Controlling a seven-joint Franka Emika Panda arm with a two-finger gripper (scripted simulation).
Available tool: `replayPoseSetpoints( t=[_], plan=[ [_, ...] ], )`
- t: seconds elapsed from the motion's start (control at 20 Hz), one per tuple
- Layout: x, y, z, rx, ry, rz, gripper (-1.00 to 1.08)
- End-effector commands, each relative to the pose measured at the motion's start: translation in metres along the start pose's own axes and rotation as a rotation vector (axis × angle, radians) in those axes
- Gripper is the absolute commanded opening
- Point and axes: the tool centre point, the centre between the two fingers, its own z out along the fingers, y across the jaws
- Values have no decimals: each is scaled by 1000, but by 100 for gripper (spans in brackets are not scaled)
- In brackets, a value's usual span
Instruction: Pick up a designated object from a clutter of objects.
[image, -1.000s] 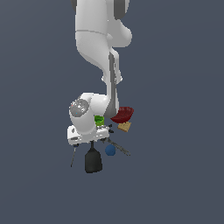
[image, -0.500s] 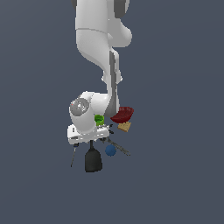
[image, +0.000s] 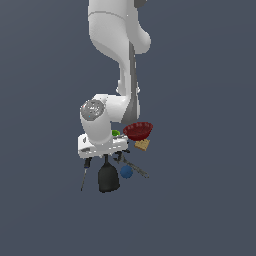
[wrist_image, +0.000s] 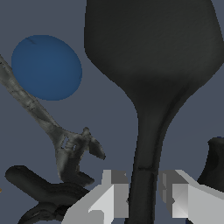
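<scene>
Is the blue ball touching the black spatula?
Apart. In the wrist view a strip of bare floor shows plainly between the blue ball and the edge of the black spatula blade; the exterior view agrees.

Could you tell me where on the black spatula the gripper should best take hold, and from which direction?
Grip the black spatula on its thin handle just below the broad blade, coming straight down from above. The handle is narrow enough to fit between the fingers, which already straddle it; the blade looks too wide.
</scene>
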Motion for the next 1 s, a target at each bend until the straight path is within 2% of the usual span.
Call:
replayPoseSetpoints(
  t=[0.0, 0.95],
  plan=[
    [-2, -6, -19, -1, 2, 0, -100],
    [-28, -70, -214, -3, 1, 2, -100]
  ],
)
